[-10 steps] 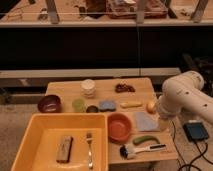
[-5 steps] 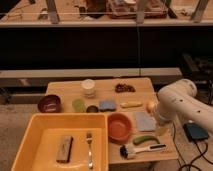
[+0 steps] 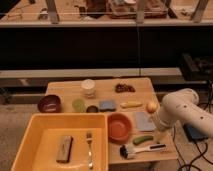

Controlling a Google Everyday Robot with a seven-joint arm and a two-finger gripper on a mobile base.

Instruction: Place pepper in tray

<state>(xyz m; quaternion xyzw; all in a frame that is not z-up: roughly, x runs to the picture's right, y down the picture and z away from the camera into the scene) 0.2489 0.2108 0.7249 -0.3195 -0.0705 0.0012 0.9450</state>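
Note:
The pepper (image 3: 142, 140), small, dark green and slightly curved, lies on the wooden table near its front right edge, just above a brush (image 3: 142, 149). The tray (image 3: 44, 142), a large yellow bin, stands at the front left and holds a fork (image 3: 89, 150) and a brown block (image 3: 64, 149). My white arm (image 3: 186, 111) reaches in from the right. My gripper (image 3: 160, 133) hangs just right of the pepper, low over the table.
An orange bowl (image 3: 120, 127) sits between tray and pepper. A grey-blue square (image 3: 144, 121), pale yellow oblong item (image 3: 131, 104), blue sponge (image 3: 107, 105), green cup (image 3: 78, 105), maroon bowl (image 3: 49, 104) and white cup (image 3: 88, 88) fill the table behind.
My arm has swung down and left, bringing the gripper lower over the table's front right, closer to the pepper. The objects have not moved.

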